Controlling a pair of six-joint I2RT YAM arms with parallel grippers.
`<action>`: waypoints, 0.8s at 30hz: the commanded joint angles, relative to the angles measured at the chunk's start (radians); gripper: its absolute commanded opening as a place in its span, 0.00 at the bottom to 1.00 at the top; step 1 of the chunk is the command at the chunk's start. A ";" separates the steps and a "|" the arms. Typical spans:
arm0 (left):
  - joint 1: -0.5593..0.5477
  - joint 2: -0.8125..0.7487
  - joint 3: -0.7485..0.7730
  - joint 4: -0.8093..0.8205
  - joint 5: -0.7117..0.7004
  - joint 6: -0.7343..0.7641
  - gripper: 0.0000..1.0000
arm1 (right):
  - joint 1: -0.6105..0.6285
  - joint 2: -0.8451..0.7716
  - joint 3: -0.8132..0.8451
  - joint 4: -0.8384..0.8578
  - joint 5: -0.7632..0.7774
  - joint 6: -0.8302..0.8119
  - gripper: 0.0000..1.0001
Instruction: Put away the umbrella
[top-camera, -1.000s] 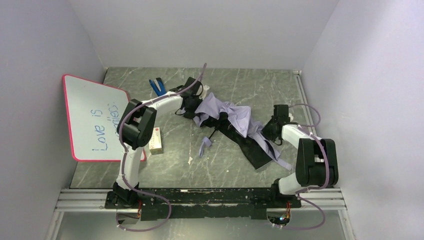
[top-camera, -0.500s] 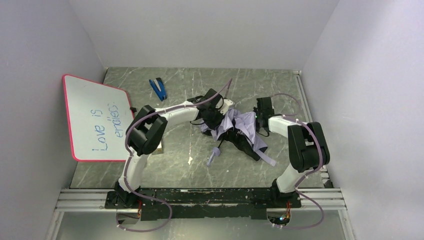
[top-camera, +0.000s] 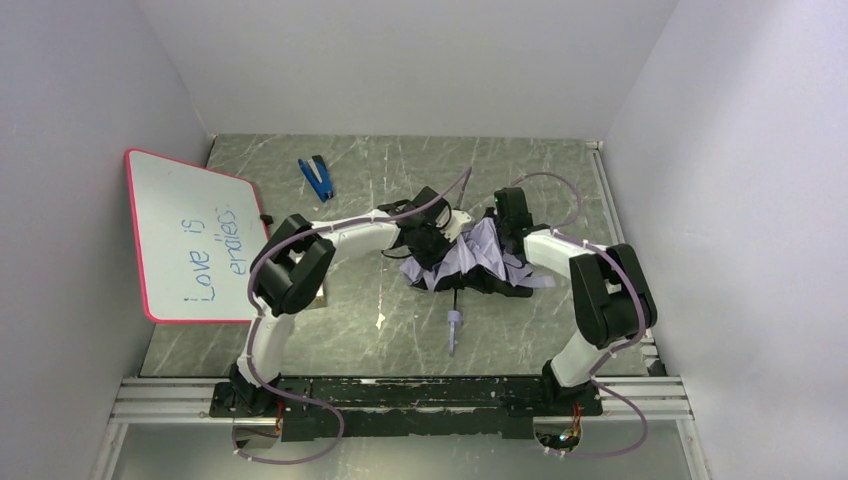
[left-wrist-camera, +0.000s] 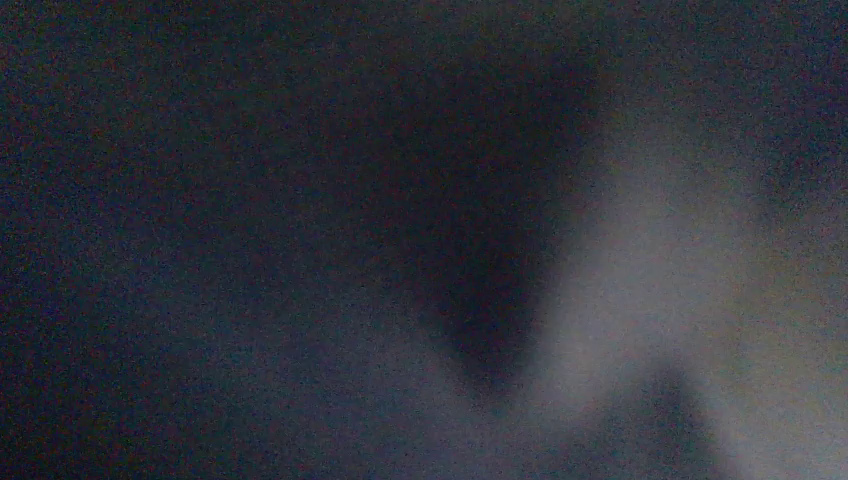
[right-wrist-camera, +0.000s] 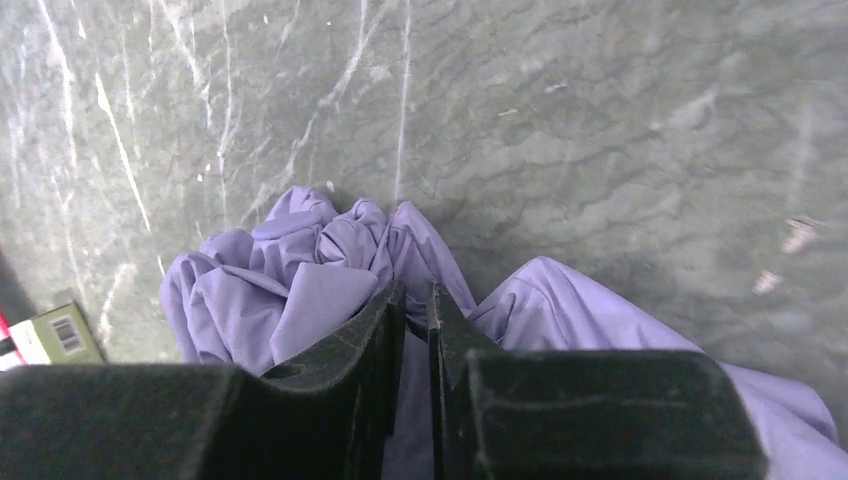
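The umbrella lies crumpled in the middle of the table, a heap of lavender fabric over black parts. Its thin shaft runs toward the near edge and ends in the small handle. My left gripper is pushed into the heap's left side. The left wrist view is dark and blurred, with fabric against the lens, so I cannot see whether its jaws hold cloth. My right gripper sits at the heap's right side. Its fingers stand a narrow slot apart with a fold of umbrella fabric between them.
A pink-rimmed whiteboard leans at the left wall. A blue clip-like tool lies at the back left. A small box sits under the left arm's elbow. Walls close in on three sides.
Both grippers moved toward each other to the table's middle, bunching the spread-out fabric into a tight heap. The handle swung round and now points at the near edge.
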 joint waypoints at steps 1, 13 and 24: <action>-0.025 -0.072 -0.013 0.053 -0.058 0.026 0.08 | 0.026 -0.107 0.064 -0.169 0.082 -0.083 0.21; 0.147 -0.394 -0.199 0.102 -0.133 -0.065 0.36 | -0.194 -0.338 0.057 -0.397 0.306 -0.180 0.46; 0.196 -0.587 -0.416 0.179 -0.153 -0.170 0.49 | -0.215 -0.426 -0.063 -0.502 0.407 -0.146 0.58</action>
